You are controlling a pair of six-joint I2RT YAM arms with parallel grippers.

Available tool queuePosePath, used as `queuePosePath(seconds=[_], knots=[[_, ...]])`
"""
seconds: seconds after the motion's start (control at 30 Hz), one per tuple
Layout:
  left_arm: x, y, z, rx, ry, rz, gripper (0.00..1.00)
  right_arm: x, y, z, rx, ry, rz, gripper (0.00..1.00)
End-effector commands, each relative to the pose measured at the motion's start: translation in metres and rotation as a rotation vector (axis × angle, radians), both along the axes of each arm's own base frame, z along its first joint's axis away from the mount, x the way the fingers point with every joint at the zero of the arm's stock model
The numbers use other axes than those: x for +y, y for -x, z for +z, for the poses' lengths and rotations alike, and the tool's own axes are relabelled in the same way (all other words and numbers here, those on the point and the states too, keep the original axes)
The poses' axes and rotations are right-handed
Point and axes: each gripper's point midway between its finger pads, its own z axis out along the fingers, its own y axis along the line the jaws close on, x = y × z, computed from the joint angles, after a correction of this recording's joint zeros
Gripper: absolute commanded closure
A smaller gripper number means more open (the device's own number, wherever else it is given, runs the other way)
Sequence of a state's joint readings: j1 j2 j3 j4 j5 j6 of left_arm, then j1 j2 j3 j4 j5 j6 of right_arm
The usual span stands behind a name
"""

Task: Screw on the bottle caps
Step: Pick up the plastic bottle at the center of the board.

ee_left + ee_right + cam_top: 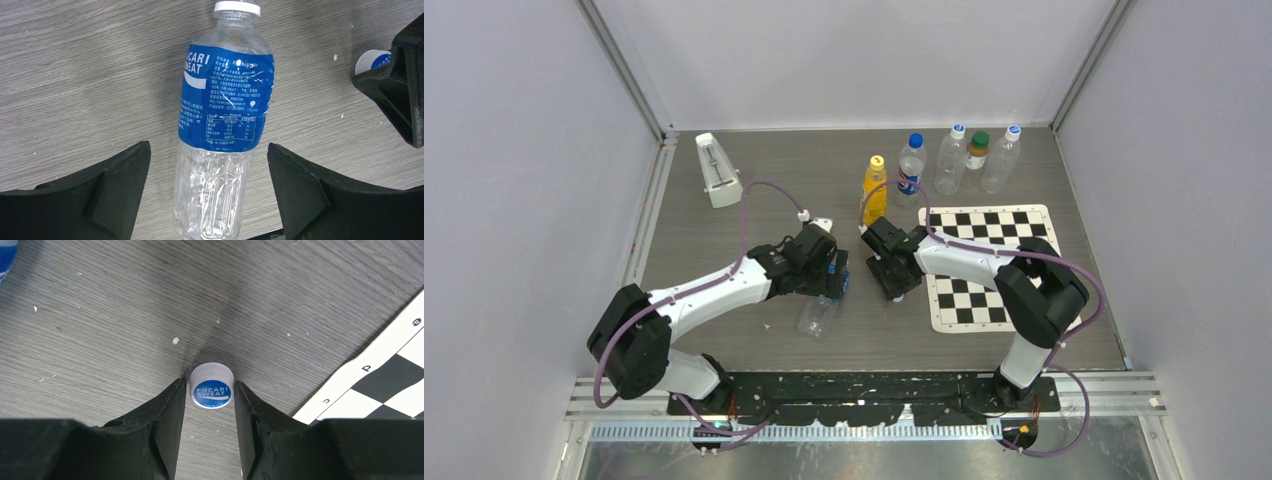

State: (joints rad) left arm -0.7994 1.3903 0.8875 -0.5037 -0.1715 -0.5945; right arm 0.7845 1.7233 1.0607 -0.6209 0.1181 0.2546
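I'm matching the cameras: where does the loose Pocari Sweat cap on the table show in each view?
Top external: hidden under the right gripper.
Left wrist: cap at the right edge, partly hidden.
Right wrist: centre, between that gripper's jaws.
Shared landmark: the blue-labelled bottle.

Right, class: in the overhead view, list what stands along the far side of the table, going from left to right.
White wedge-shaped object → orange bottle with yellow cap → blue-capped bottle → first clear bottle → green-capped bottle → second clear bottle.
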Motion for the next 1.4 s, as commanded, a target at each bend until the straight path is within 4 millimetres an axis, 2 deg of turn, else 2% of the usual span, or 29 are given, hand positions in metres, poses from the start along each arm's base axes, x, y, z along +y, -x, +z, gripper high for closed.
queuePosePath(seconds=[0.0, 0.13, 0.27, 0.33, 0.5, 0.77, 0.87, 1.0, 1.1, 1.23, 1.37], knots=[[-0.015, -0.009, 0.010, -0.033, 0.052, -0.006, 0.11, 0.014, -0.008, 0.020, -0.047, -0.074, -0.012, 0.53], [-0.016, -0.008, 0.008, -0.024, 0.052, -0.010, 0.13, 0.013, -0.008, 0.022, -0.050, -0.073, -0.017, 0.53], [-0.017, -0.008, 0.007, -0.020, 0.056, -0.014, 0.16, 0.009, -0.009, 0.022, -0.059, -0.065, -0.026, 0.57], [-0.018, -0.008, 0.005, -0.015, 0.058, -0.018, 0.18, 0.007, -0.009, 0.020, -0.059, -0.058, -0.029, 0.61], [-0.020, -0.007, 0.000, 0.000, 0.056, -0.023, 0.18, 0.006, -0.009, 0.023, -0.063, -0.064, -0.029, 0.77], [-0.018, -0.007, -0.018, 0.034, 0.004, -0.027, 0.19, 0.006, -0.008, 0.038, -0.083, -0.100, -0.014, 0.82], [-0.017, -0.009, -0.023, 0.033, -0.014, -0.024, 0.23, 0.006, -0.008, 0.044, -0.093, -0.117, -0.008, 0.83], [-0.017, -0.012, -0.026, 0.019, -0.021, -0.028, 0.36, 0.007, -0.007, 0.052, -0.104, -0.142, 0.006, 0.84], [-0.016, -0.016, -0.019, -0.023, -0.020, -0.048, 0.47, 0.010, -0.006, 0.065, -0.117, -0.181, 0.024, 0.84], [-0.017, -0.023, 0.011, -0.141, 0.026, -0.102, 0.60, 0.012, -0.005, 0.092, -0.144, -0.240, 0.048, 0.84], [-0.018, -0.025, 0.044, -0.276, 0.088, -0.175, 0.62, 0.016, -0.005, 0.129, -0.171, -0.332, 0.081, 0.84]])
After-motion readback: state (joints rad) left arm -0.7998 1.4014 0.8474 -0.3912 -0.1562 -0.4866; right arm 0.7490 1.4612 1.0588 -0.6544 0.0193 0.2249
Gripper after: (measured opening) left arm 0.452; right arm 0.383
